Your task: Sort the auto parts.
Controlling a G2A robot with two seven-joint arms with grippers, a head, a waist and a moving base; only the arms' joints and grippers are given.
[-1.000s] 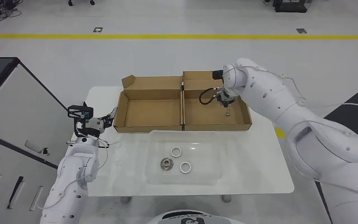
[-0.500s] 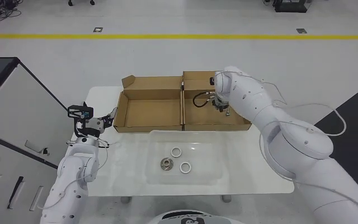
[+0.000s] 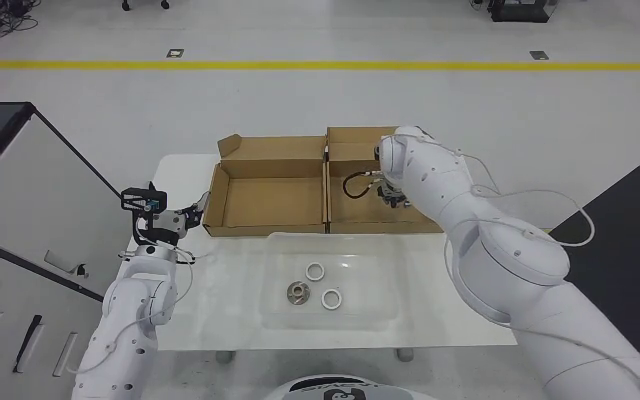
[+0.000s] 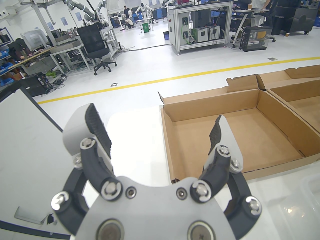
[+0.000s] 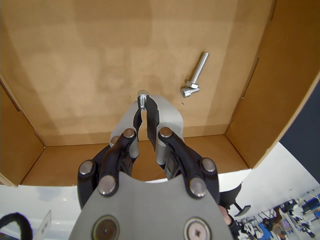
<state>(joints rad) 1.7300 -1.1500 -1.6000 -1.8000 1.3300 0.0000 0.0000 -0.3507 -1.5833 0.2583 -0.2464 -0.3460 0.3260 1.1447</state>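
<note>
Fingers point(image 5: 153, 116) of your right gripper point(image 5: 144, 108) are clamped on a small bolt point(image 5: 142, 98), whose threaded shank sits between the pads while its end pokes out past the tips. In the right wrist view the gripper hangs over the floor of the right cardboard box point(image 5: 75, 51). Two more bolts lie on that floor just beside the held one: a long hex-head bolt point(image 5: 199, 69) and a short socket-head bolt point(image 5: 189, 92), touching at their heads.

Turn to the left wrist view and you see the left gripper point(image 4: 156, 128) with its fingers wide apart and nothing between them. It sits above the white table point(image 4: 140, 151), just outside the near corner of the left cardboard box point(image 4: 237, 131), which has a bare floor.

From the top view, both boxes stand side by side at the table's 12 o'clock. Your right gripper is near the middle of the right box; your left gripper is at the left box's 9 o'clock. A clear plastic tray point(image 3: 375, 310) sits at the table's 6 o'clock. It holds a metal hub point(image 3: 296, 293), one white ring point(image 3: 331, 297) at the hub's 3 o'clock and another white ring point(image 3: 315, 271) at its 1 o'clock.
</note>
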